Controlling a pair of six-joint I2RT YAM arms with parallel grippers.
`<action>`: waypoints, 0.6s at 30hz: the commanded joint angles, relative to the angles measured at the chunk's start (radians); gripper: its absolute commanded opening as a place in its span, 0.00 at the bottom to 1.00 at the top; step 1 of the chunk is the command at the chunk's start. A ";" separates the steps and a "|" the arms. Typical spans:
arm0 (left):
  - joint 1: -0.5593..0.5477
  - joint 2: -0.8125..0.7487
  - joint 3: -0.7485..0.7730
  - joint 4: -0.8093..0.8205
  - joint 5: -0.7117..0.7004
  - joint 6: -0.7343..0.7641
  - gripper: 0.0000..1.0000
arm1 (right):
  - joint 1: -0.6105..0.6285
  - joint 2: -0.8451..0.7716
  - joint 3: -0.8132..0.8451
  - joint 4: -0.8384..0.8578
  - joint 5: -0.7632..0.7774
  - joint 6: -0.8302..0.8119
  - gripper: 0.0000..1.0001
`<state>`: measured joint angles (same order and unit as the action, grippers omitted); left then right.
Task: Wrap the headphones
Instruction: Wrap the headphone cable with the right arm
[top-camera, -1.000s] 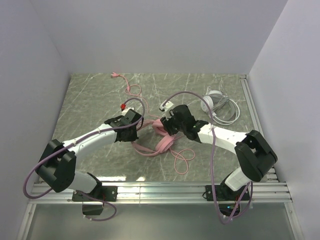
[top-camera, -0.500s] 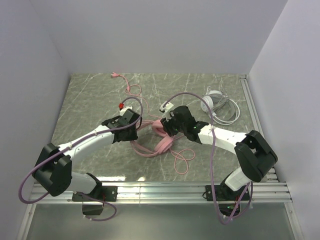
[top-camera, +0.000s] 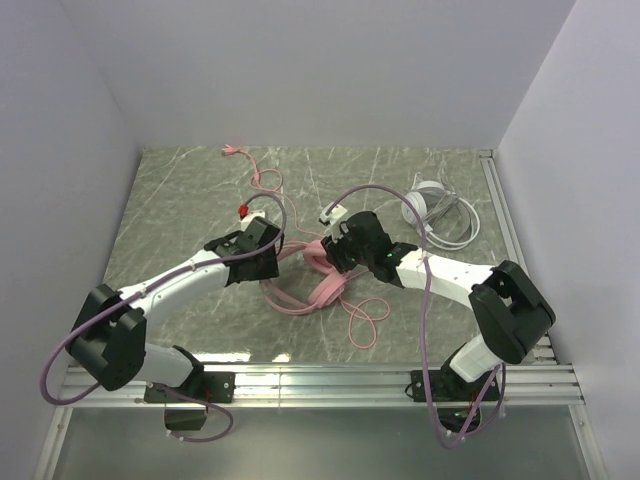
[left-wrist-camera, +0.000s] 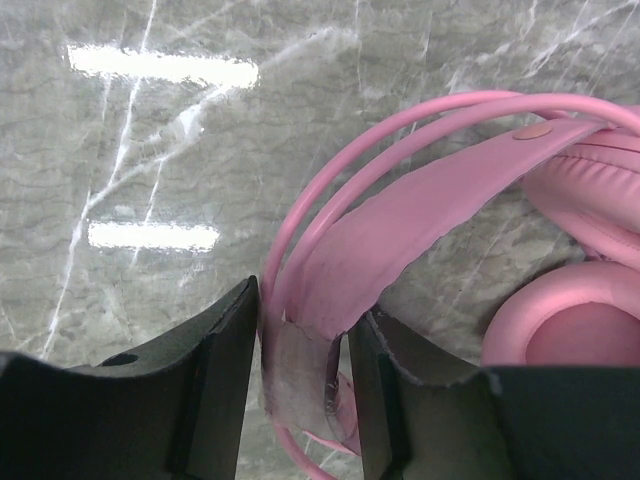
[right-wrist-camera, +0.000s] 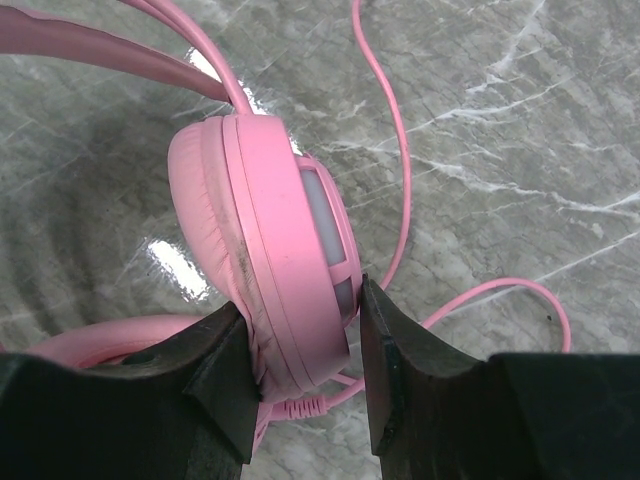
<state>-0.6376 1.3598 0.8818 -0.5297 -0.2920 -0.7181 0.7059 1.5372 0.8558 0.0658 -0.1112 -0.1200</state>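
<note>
Since a second ago the left gripper (left-wrist-camera: 307, 302) is going from pinched to parted, and that arm's elbow is dropping back toward the near left corner of the tabletop (top-camera: 180, 200). The right gripper (right-wrist-camera: 300, 300) is staying as it was.

We are now seeing the left jaws standing at a middling width on either side of the headband (left-wrist-camera: 400, 215) of the pink headset (top-camera: 327, 288). The strap and its thin pink rails are running up between the fingers. One finger is lying against the rail, and a thin dark gap is showing at the other, so the band is sitting loose rather than being squeezed.

The right jaws are pressing on both faces of one cup (right-wrist-camera: 275, 240), holding it on edge above the marble. The second cup (left-wrist-camera: 580, 320) is lying just beside the band.

The pink headset is lying in the middle of the tabletop, between the two grippers. Its cord (top-camera: 360, 320) is looping toward the near edge, and another stretch is trailing off toward the far left corner.

The white headset (top-camera: 430, 200) is resting near the far right corner, well apart from both grippers, with its thin cord curling beside it.
</note>
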 joint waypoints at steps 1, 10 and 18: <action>0.004 0.034 -0.006 0.051 0.013 0.008 0.45 | 0.000 -0.038 0.000 0.046 -0.047 0.019 0.22; 0.003 0.064 0.002 0.028 0.011 -0.006 0.63 | 0.000 -0.025 0.015 0.029 -0.013 0.026 0.20; 0.003 0.045 -0.009 0.042 0.048 -0.007 0.49 | -0.002 -0.029 0.012 0.034 0.001 0.036 0.20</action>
<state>-0.6365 1.4303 0.8806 -0.5106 -0.2649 -0.7216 0.7059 1.5372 0.8558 0.0574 -0.1089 -0.1093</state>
